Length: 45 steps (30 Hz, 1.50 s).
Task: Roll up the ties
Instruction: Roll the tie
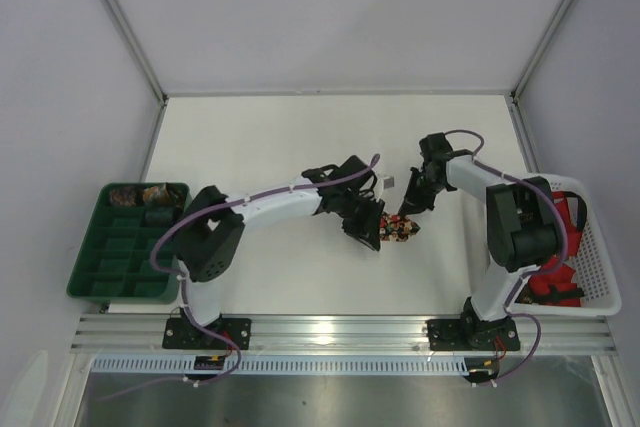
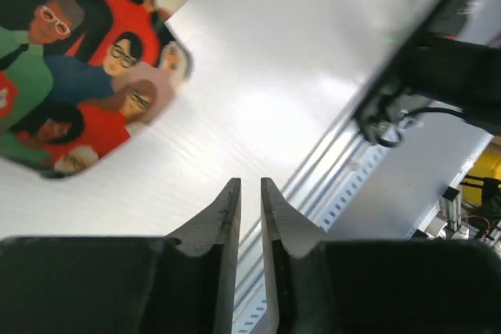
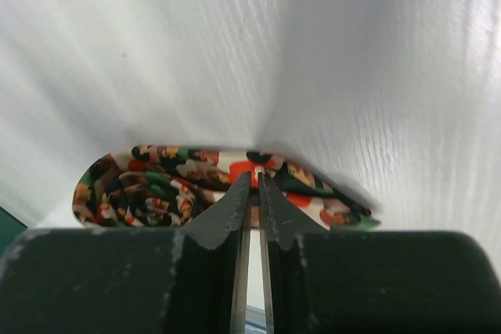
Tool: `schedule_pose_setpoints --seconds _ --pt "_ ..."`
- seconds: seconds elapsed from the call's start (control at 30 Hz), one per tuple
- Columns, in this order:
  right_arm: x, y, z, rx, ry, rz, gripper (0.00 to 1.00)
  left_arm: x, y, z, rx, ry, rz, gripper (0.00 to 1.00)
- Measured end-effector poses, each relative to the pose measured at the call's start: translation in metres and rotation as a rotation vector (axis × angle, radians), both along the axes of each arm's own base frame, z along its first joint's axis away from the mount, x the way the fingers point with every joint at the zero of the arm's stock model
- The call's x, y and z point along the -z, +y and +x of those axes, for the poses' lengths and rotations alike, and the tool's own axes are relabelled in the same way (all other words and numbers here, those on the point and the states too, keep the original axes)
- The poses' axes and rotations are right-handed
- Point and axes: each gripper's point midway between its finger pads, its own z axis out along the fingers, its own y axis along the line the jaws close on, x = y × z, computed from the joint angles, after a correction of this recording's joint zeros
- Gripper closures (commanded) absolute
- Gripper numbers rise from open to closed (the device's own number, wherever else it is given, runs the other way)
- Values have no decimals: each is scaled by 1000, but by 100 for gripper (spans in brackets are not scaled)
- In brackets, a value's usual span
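A tie [image 1: 402, 231] with a busy pattern in red, green and brown lies partly rolled in the middle of the table. In the right wrist view the tie [image 3: 149, 185] shows a coil on the left and a flatter part on the right. My right gripper [image 3: 254, 180] is closed with its tips over the tie; in the top view it [image 1: 408, 212] stands over the tie. My left gripper [image 2: 250, 185] is shut and empty, with the tie [image 2: 70, 76] off to its upper left. In the top view the left gripper [image 1: 378, 232] sits just left of the tie.
A green compartment tray [image 1: 100, 267] stands at the left edge with rolled ties [image 1: 140, 195] in its back cells. A white basket [image 1: 595, 267] at the right holds red and black fabric [image 1: 560, 282]. The metal rail [image 1: 340, 332] runs along the near edge.
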Motion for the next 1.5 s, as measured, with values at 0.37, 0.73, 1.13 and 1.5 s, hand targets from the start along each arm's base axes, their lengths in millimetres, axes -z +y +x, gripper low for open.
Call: schedule_pose_setpoints --seconds 0.37,0.73,1.13,1.5 --pt "-53 -1 -31 154 -105 -33 91 -109 -1 133 -197 -250 -190 82" --pt "-5 11 -106 360 26 -61 96 -15 4 183 -297 -217 33 84" --pt "12 24 -60 429 -20 -51 96 -43 68 165 -412 -214 71 81" --pt "10 24 -13 357 -92 -92 95 -52 72 188 -432 -173 24 80"
